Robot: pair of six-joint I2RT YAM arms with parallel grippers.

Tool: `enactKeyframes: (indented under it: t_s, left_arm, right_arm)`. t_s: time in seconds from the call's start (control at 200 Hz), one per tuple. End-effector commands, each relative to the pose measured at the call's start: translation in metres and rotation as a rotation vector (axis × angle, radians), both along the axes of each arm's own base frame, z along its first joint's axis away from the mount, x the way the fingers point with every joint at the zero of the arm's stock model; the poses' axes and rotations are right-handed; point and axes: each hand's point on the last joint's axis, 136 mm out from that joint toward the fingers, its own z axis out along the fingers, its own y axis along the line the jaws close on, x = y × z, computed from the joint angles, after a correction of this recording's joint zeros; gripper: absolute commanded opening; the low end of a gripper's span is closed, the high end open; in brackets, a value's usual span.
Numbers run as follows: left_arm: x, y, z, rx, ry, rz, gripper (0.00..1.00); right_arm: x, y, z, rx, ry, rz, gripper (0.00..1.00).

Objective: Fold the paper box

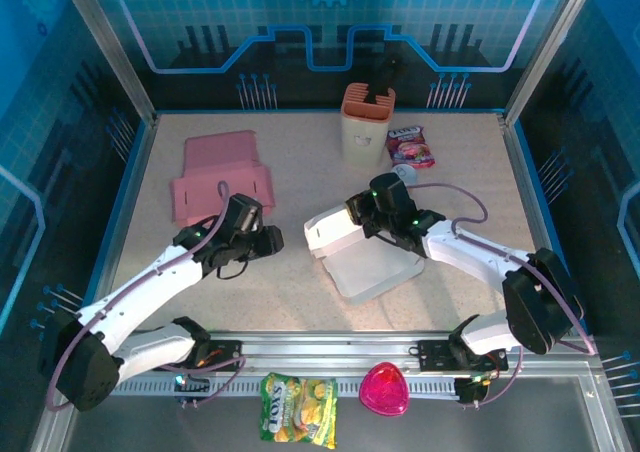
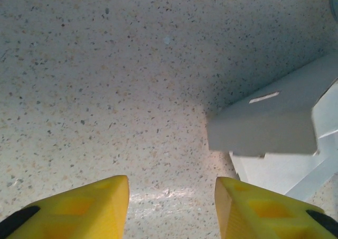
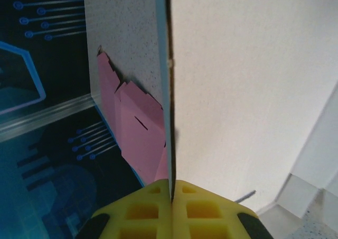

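Note:
The white paper box (image 1: 370, 267) lies partly folded in the middle of the table, with one flap (image 1: 335, 234) raised at its left end. My right gripper (image 1: 375, 217) is shut on a thin upright panel of the box (image 3: 248, 91), which sits edge-on between its yellow fingers (image 3: 171, 189). My left gripper (image 1: 272, 242) hovers just left of the box. In the left wrist view it (image 2: 171, 189) stands open over bare table, with the folded white flap (image 2: 269, 122) ahead and to the right, apart from the fingertips.
A flattened pink paper box (image 1: 220, 177) lies at the back left. A beige holder (image 1: 368, 122) and a snack packet (image 1: 410, 145) stand at the back centre. A candy bag (image 1: 298, 407) and a pink heart-shaped item (image 1: 385, 390) lie beyond the near rail.

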Motion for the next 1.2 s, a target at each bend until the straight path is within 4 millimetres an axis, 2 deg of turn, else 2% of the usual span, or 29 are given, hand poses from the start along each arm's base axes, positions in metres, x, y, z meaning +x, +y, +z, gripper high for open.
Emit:
enactKeyframes:
  t_s: [0.0, 0.125, 0.26, 0.29, 0.44, 0.655, 0.85, 1.196]
  left_arm:
    - [0.005, -0.005, -0.002, -0.027, -0.003, -0.008, 0.46]
    - [0.006, -0.004, -0.008, -0.019, 0.007, -0.004, 0.46]
    - [0.007, -0.005, -0.012, -0.032, -0.003, -0.004, 0.46]
    - [0.007, -0.005, -0.013, -0.032, -0.005, -0.005, 0.46]
    - [0.009, -0.007, -0.018, -0.034, -0.023, -0.024, 0.47]
    - [0.011, -0.021, -0.027, -0.048, -0.109, -0.172, 0.47]
    - [0.013, -0.031, -0.026, -0.052, -0.287, -0.313, 0.51]
    - [0.004, -0.043, -0.025, -0.028, -0.444, -0.507, 0.53]
  right_arm:
    - [0.002, 0.014, 0.032, 0.062, -0.131, 0.09, 0.0]
    - [-0.004, 0.023, 0.041, 0.067, -0.158, 0.152, 0.0]
    - [-0.012, 0.02, 0.023, 0.088, -0.158, 0.158, 0.0]
    - [-0.011, 0.022, 0.027, 0.109, -0.19, 0.166, 0.0]
    - [-0.017, 0.023, 0.012, 0.121, -0.214, 0.225, 0.0]
    - [-0.013, 0.028, 0.001, 0.147, -0.239, 0.241, 0.0]
    - [-0.012, 0.031, -0.016, 0.153, -0.203, 0.248, 0.0]
    - [-0.009, 0.035, -0.013, 0.153, -0.203, 0.258, 0.0]
